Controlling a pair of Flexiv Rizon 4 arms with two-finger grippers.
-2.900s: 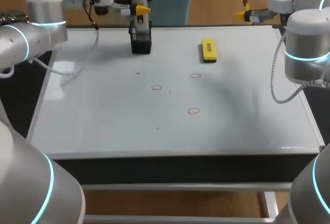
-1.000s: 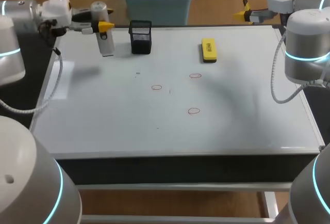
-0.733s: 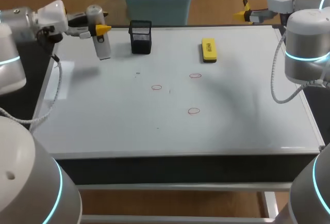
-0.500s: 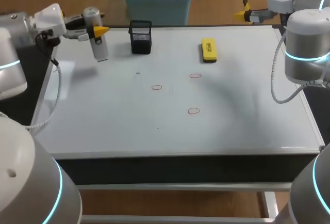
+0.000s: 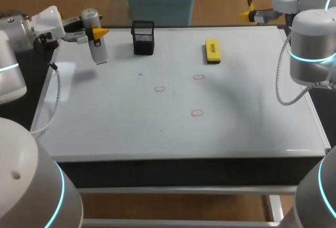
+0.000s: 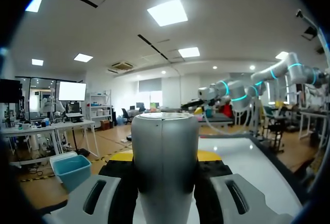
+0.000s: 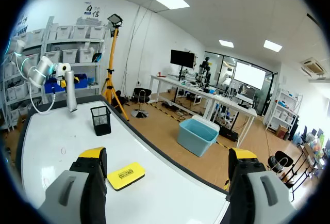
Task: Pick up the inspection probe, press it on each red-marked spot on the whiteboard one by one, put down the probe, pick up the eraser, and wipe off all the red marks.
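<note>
Holding: left tool [image 5: 93,29] clamped on grey cylindrical probe [image 5: 97,48], aloft.
Right tool [image 7: 167,156]: spread wide, empty.
Next: carry probe to nearest red oval mark [image 5: 159,89], press.

Looks like a robotics lab to me: a left arm [image 5: 16,39] and a right arm [image 5: 310,49], white with glowing cyan rings, flank a whiteboard [image 5: 105,117] bench. Upper middle there's a black mesh holder [image 5: 143,38] and a yellow eraser [image 5: 212,51], with red circles [image 5: 197,113] drawn mid-frame.
</note>
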